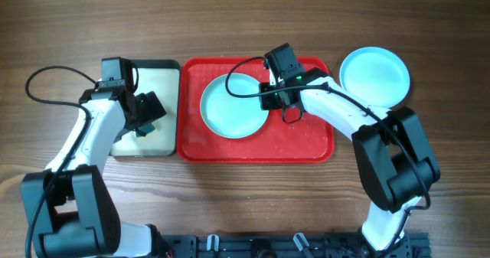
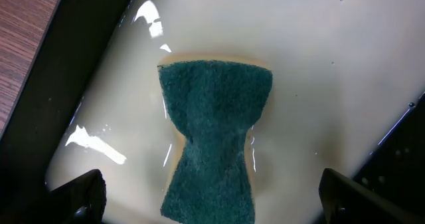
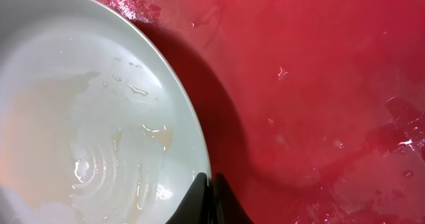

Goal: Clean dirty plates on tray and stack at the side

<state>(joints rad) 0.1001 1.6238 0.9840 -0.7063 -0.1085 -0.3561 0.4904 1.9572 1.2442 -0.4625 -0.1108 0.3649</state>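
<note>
A pale aqua plate [image 1: 232, 105] lies on the red tray [image 1: 306, 139], left of its middle. My right gripper [image 1: 269, 97] is shut on this plate's right rim. In the right wrist view the fingers [image 3: 211, 183] pinch the rim of the plate [image 3: 86, 117], which has wet streaks and pale smears. A second aqua plate [image 1: 374, 76] sits on the table right of the tray. No white plate shows. My left gripper [image 1: 145, 120] is open over a green sponge [image 2: 212, 131]; the sponge lies between the spread fingers [image 2: 212, 191].
The sponge lies in a small black-rimmed tray with a cream inside [image 1: 164, 97], just left of the red tray. The red tray's floor [image 3: 332, 84] is wet with droplets. Bare wooden table lies around both trays.
</note>
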